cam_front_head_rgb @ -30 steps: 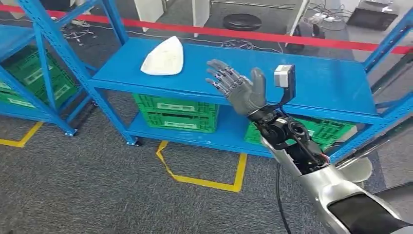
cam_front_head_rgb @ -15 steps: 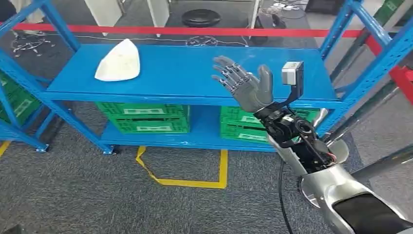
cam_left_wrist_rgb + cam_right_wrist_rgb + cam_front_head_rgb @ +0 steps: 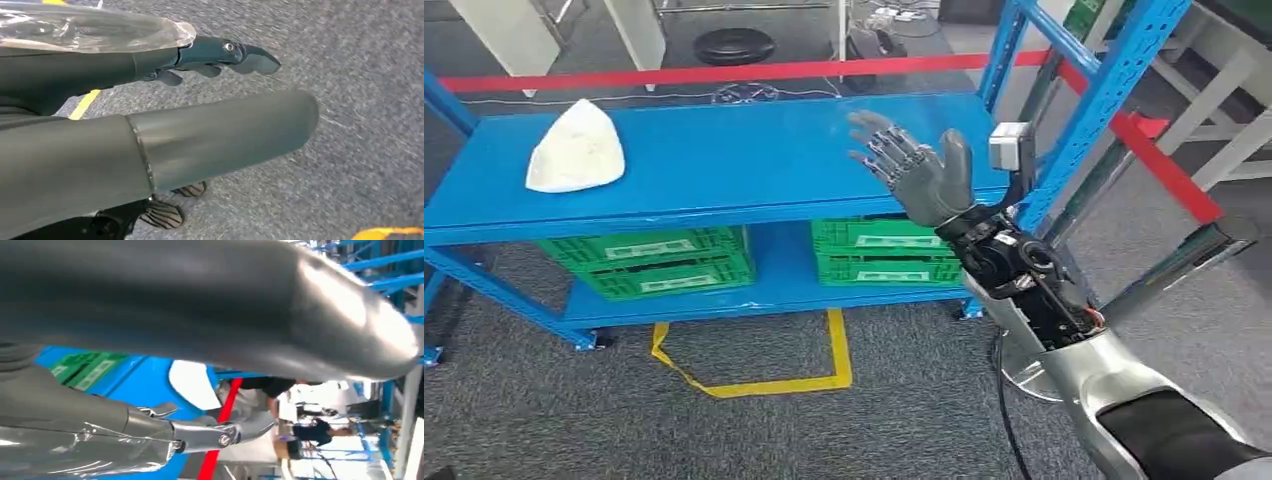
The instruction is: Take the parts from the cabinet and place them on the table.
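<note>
The white, wedge-shaped moulded part [image 3: 576,148] lies on the top shelf of the blue metal cabinet [image 3: 724,200], toward its left end. My right robot hand [image 3: 914,172] is raised over the shelf's right end, well apart from the part, fingers spread and holding nothing. My left robot hand [image 3: 150,145] hangs over grey carpet, fingers extended, empty. Green plastic crates [image 3: 649,260] sit on the lower shelf.

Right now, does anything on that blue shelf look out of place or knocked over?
Nothing stands out. The white part lies flat near one end of the blue shelf, the green crates sit squarely underneath, and the right robot hand is raised, fingers spread, holding nothing.
</note>
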Robot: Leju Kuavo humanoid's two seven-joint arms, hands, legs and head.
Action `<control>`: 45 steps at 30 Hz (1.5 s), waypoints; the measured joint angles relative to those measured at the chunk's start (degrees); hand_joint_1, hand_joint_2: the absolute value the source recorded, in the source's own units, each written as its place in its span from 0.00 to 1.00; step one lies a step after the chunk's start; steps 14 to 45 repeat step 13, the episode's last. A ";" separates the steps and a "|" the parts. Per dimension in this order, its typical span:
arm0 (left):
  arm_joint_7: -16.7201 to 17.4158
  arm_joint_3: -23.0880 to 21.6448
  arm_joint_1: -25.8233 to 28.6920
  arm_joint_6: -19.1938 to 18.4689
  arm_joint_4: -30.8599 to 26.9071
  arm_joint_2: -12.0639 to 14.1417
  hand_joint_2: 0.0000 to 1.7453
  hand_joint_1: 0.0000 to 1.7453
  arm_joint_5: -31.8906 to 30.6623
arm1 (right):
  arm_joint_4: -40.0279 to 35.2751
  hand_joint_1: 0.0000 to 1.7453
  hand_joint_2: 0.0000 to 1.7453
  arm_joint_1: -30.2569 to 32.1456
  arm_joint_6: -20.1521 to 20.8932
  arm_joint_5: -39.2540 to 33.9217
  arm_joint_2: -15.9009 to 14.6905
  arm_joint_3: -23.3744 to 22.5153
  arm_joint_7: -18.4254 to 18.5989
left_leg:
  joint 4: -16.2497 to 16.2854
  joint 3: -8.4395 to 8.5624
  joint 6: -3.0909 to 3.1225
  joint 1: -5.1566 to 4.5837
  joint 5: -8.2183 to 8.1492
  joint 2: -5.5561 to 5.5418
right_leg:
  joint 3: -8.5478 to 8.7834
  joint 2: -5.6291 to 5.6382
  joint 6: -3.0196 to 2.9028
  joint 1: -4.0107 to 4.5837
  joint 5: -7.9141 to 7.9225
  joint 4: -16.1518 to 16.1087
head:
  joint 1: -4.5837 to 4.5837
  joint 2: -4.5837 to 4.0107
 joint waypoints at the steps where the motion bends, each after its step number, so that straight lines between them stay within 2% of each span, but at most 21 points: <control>1: 0.00 0.00 0.07 -0.02 0.00 -0.09 0.00 0.00 0.00 | 0.04 0.00 0.00 -0.42 0.11 0.00 0.02 0.04 0.07 | 0.00 0.10 0.35 -0.10 -0.13 0.54 | -1.34 -2.17 0.19 -0.15 -2.07 3.31 | 0.75 0.02; 2: 0.00 0.00 0.13 -0.04 0.00 -0.18 0.00 0.00 0.00 | 0.07 0.00 0.00 -0.63 0.24 0.00 0.09 0.18 0.11 | 0.02 0.13 0.39 -0.21 -0.17 1.17 | -3.83 -3.22 0.45 -0.47 -4.68 8.83 | 0.68 0.00; 3: 0.00 0.00 0.22 -0.04 0.00 -0.20 0.00 0.00 0.00 | 0.13 0.00 0.00 -0.61 0.26 0.00 0.09 0.22 0.11 | 0.03 0.12 0.43 -0.24 -0.22 1.71 | -6.05 -3.42 0.65 -0.64 -6.52 13.59 | 0.63 0.02; 4: 0.00 0.00 0.40 -0.04 0.00 -0.18 0.00 0.00 0.02 | 0.30 0.00 0.00 -0.59 0.24 0.00 0.09 0.22 0.11 | 0.07 0.13 0.43 -0.23 -0.31 2.32 | -7.71 -3.46 0.82 -0.79 -7.38 17.12 | 0.81 0.02; 5: 0.00 0.00 0.51 -0.04 0.00 -0.20 0.00 0.00 0.02 | 0.48 0.00 0.00 -0.57 0.26 0.00 0.09 0.20 0.11 | 0.08 0.22 0.39 -0.22 -0.40 2.87 | -7.99 -3.55 0.90 -0.92 -6.77 17.56 | 0.90 0.02; 6: 0.00 0.00 0.55 -0.04 0.00 -0.24 0.00 0.00 0.02 | 0.59 0.00 0.00 -0.63 0.26 0.02 0.09 0.22 0.11 | 0.11 0.33 0.27 -0.20 -0.50 3.32 | -6.96 -3.67 0.99 -1.00 -5.06 15.29 | 0.92 0.02; 7: 0.00 0.00 0.53 -0.04 0.00 -0.31 0.00 0.00 0.02 | 0.61 0.00 0.00 -0.70 0.28 0.02 0.09 0.20 0.07 | 0.15 0.55 0.11 -0.14 -0.67 3.83 | -4.33 -3.96 1.00 -1.02 -2.22 10.26 | 0.96 0.02; 8: 0.00 0.00 0.50 -0.04 0.00 -0.35 0.00 0.00 0.02 | 0.61 0.00 0.00 -0.84 0.33 0.02 0.09 0.20 0.07 | 0.22 0.86 -0.16 -0.10 -0.91 4.24 | -1.23 -4.81 0.93 -1.01 0.59 4.14 | 1.11 0.02; 9: 0.00 0.00 0.47 -0.04 0.00 -0.37 0.00 0.00 0.02 | 0.61 0.00 0.00 -1.00 0.37 0.02 0.09 0.20 0.04 | 0.26 1.10 -0.46 -0.18 -1.14 4.69 | 0.70 -6.95 0.90 -0.81 0.91 -0.26 | 1.20 0.02; 10: 0.00 0.00 0.44 -0.04 0.00 -0.31 0.00 0.00 0.00 | 0.68 0.00 0.00 -1.26 0.37 0.02 0.09 0.24 0.04 | 0.48 0.94 -0.69 -0.67 -1.24 4.98 | 1.49 -7.64 0.58 0.04 0.49 -1.12 | 1.27 0.02; 11: 0.00 0.02 0.47 -0.04 0.00 -0.24 0.00 0.00 0.00 | 0.70 0.00 0.00 -1.37 0.37 0.02 0.09 0.31 0.02 | 0.54 0.81 -0.92 -0.72 -1.15 5.24 | 1.52 -7.06 -0.15 -0.31 0.45 -0.99 | 1.12 0.02; 12: 0.00 0.00 0.50 -0.04 0.00 -0.22 0.00 0.00 0.02 | 0.74 0.00 0.00 -1.28 0.37 0.02 0.09 0.26 0.02 | 0.53 0.85 -1.05 -0.83 -1.15 5.93 | 1.34 -6.47 -0.43 -0.15 0.48 -0.92 | 0.65 0.02; 13: 0.00 0.00 0.44 -0.04 0.00 -0.24 0.00 0.00 0.02 | 0.81 0.00 0.00 -1.25 0.39 0.02 0.09 0.28 0.04 | 0.48 0.99 -1.25 -0.74 -1.16 6.50 | 1.18 -5.91 -0.69 -0.02 0.53 -0.87 | 0.65 0.02; 45: 0.00 0.00 0.44 -0.04 0.00 -0.24 0.00 0.00 0.02 | 0.81 0.00 0.00 -1.25 0.39 0.02 0.09 0.28 0.04 | 0.48 0.99 -1.25 -0.74 -1.16 6.50 | 1.18 -5.91 -0.69 -0.02 0.53 -0.87 | 0.65 0.02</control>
